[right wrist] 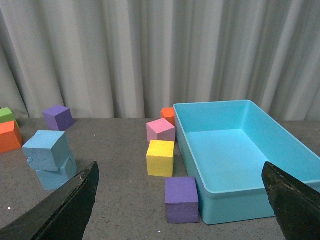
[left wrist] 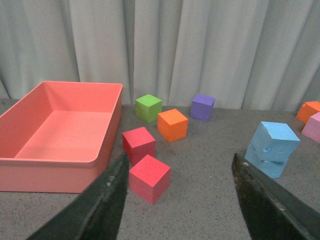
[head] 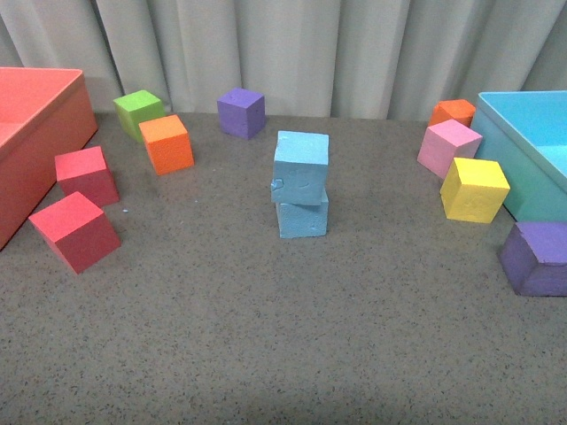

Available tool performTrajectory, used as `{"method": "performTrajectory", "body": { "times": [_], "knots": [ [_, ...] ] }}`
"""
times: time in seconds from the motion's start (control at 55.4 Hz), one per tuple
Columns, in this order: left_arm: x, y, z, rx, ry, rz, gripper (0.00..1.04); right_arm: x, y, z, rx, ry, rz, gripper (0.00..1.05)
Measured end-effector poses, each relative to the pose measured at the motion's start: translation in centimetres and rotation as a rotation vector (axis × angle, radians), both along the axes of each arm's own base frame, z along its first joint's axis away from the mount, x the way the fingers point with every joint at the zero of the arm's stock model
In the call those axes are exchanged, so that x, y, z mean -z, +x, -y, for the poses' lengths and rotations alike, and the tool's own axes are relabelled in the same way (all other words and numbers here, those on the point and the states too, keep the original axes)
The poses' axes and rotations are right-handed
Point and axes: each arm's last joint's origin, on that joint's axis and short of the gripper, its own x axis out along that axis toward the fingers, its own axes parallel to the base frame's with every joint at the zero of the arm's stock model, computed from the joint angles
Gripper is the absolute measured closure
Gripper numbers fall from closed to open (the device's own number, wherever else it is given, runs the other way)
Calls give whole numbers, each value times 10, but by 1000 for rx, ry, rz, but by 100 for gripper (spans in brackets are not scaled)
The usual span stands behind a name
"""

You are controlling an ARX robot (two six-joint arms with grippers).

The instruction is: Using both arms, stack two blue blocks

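Speckled felt under stacked foam blue blocks (head: 300,181)

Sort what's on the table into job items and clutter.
Job: upper light blue foam cube, lower light blue foam cube beneath it.

Clutter: two red cubes, orange cube, green cube, yellow cube, salmon-red bin, turquoise bin.

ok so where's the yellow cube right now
In the front view the yellow cube sits on the right side of the table, just in front of the pink cube and beside the turquoise bin, with a purple cube nearer the robot.
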Motion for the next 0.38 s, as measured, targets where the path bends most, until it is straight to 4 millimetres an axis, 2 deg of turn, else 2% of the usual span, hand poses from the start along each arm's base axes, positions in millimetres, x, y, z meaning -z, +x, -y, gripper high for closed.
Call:
{"method": "performTrajectory", "body": {
  "times": [0.054,0.09,0.163,0.379],
  "knots": [
    [0,0,0,0,0,0,26,0,0,0,0,0,0,10],
    [0,0,0,0,0,0,16,0,0,0,0,0,0,10],
    [0,0,0,0,1,0,5,0,0,0,0,0,0,10],
    [0,0,0,0,0,0,7,0,0,0,0,0,0,10]
  ]
}}
